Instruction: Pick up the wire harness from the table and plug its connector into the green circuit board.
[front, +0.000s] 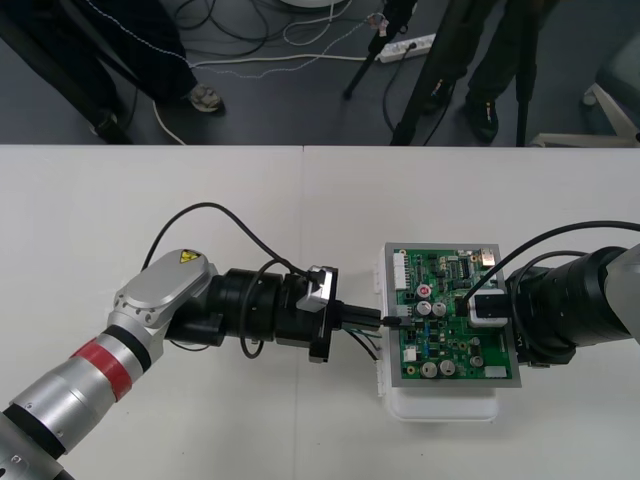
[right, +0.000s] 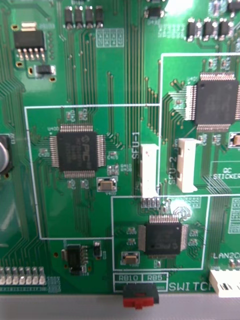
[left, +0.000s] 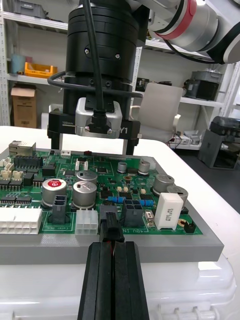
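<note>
Our left hand (left: 112, 250) is clamped on the small black plug (left: 111, 227) of the harness, right at the edge of the green circuit board (front: 440, 345) that faces it. We cannot tell whether the plug is seated. We judge the plug light and rigid, best pinched by its flat sides. The thin wires behind it look limp and fragile, so we should not tug them. Our right hand (left: 92, 144) is down at the board's far edge, fingers spread.
</note>
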